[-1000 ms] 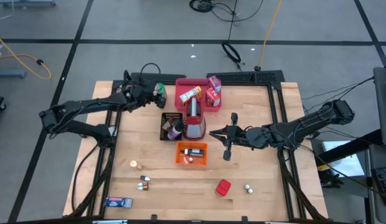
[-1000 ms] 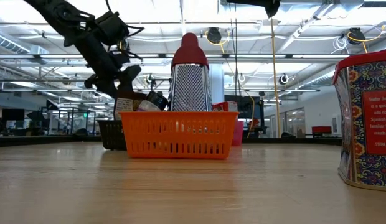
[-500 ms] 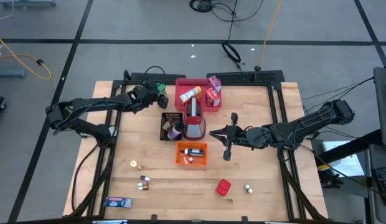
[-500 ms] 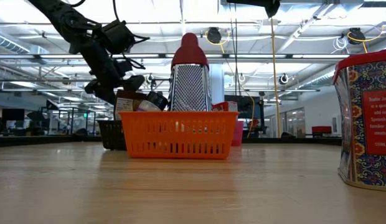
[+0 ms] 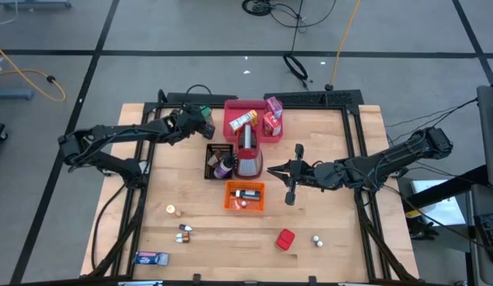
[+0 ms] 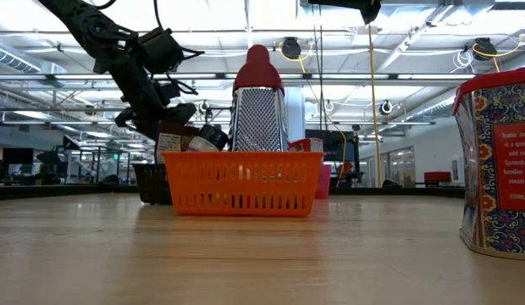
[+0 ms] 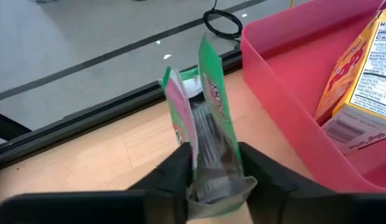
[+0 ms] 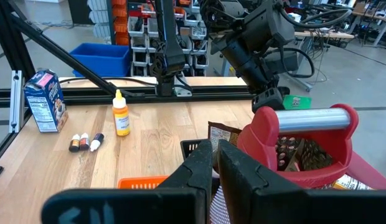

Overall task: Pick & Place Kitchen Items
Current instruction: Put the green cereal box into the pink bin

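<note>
A green packet (image 7: 208, 118) with a clear window stands on edge on the wood just left of the pink tray (image 7: 286, 81). In the high view the green packet (image 5: 205, 111) is at the table's far left part. My left gripper (image 7: 215, 163) is shut on it; in the high view that left gripper (image 5: 201, 120) is beside the pink tray (image 5: 230, 127). My right gripper (image 5: 269, 169) hovers shut and holding nothing, just right of the red-and-silver grater (image 5: 248, 151). My left gripper pinches the green packet's two flat faces near its nearer end (image 7: 213, 177) between its two fingers (image 7: 178, 169). The fingers slant down from the table's left side and lie along the packet. Whether the packet's lower edge still touches the wood cannot be told.
Cartons (image 5: 270, 115) lie in the pink tray. A black basket (image 5: 219, 161) and an orange basket (image 5: 245, 196) sit mid-table. Near the front edge are a blue carton (image 5: 151, 258), small bottles (image 5: 184, 231), a yellow bottle (image 5: 173, 210), a red tin (image 5: 285, 239) and a white shaker (image 5: 317, 240).
My left gripper has moved a little toward the pink tray and down onto the green packet, then its fingers have closed in on the packet's sides. My right gripper has kept still.
</note>
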Robot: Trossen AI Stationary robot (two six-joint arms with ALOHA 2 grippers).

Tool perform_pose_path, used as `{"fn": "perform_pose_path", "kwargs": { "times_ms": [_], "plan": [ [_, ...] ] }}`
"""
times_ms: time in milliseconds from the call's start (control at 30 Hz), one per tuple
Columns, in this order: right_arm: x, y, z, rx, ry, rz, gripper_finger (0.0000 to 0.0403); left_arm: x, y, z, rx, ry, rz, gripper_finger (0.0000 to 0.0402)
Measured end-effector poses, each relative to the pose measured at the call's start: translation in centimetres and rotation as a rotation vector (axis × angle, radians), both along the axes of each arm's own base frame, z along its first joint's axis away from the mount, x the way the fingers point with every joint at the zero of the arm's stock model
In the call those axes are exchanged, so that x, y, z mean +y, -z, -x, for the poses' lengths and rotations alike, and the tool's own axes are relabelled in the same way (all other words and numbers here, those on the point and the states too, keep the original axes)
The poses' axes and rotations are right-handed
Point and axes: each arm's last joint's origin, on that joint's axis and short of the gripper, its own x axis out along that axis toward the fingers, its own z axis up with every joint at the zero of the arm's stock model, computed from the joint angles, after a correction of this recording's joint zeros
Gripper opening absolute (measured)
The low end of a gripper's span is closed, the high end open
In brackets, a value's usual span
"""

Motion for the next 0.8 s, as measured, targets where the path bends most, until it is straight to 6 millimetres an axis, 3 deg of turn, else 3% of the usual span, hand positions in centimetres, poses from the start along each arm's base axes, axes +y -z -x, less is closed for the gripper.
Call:
{"fn": "perform_pose_path", "kwargs": {
  "times_ms": [367, 633, 800],
  "plan": [
    [0.0, 0.0, 0.0, 0.001, 0.000, 0.000, 0.0018, 0.0, 0.0, 0.0, 0.039, 0.041, -0.023, 0.0010],
    [0.0, 0.0, 0.0, 0.001, 0.000, 0.000, 0.0018, 0.3, -0.6, -0.5, 0.030, 0.087, -0.088, 0.0009],
    [0.0, 0.0, 0.0, 0.002, 0.000, 0.001, 0.0018, 0.7, -2.5, -1.2, 0.031, 0.127, -0.150, 0.0008]
  ]
}}
